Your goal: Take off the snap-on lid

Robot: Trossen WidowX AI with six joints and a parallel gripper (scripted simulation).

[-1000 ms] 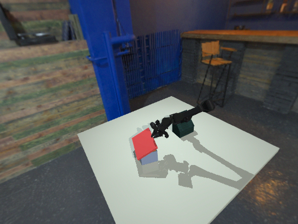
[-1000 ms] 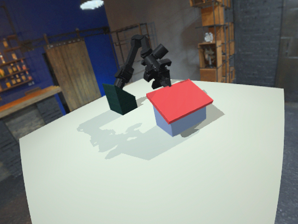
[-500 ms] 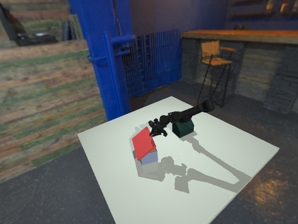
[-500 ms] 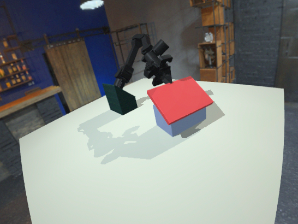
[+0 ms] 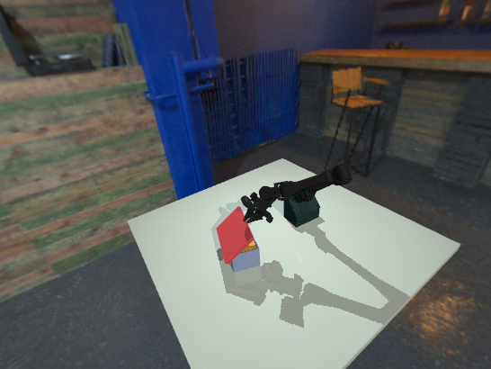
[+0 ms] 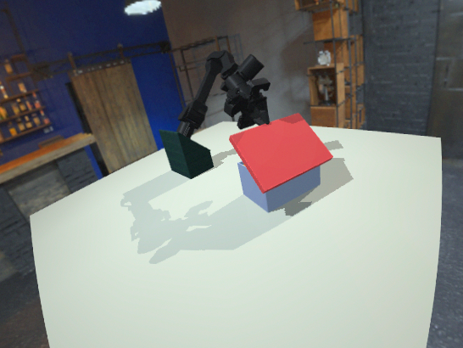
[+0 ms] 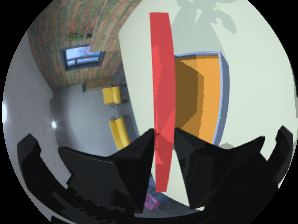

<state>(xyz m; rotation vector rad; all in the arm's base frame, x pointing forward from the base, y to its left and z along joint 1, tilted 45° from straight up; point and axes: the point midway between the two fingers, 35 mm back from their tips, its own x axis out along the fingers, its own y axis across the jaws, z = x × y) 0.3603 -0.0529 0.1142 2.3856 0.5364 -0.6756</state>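
The red lid (image 5: 235,234) (image 6: 281,153) (image 7: 164,80) is tilted steeply, its edge on the arm's side raised and its far edge low at the box's top. The blue-grey storage box (image 5: 246,261) (image 6: 292,187) (image 7: 225,90) stands upright on the table (image 5: 180,252) (image 6: 212,289). Its orange inside shows in the wrist view and through the gap in the top view. My gripper (image 5: 246,220) (image 6: 255,125) (image 7: 164,132) is shut on the lid's raised edge, with one finger on each face. Whether the low edge touches the box is hidden.
A dark green wedge-shaped block (image 5: 302,211) (image 6: 186,157) stands on the table as the arm's base, apart from the box. The arm reaches over from that side. Shadows of the arm and lid fall across the table.
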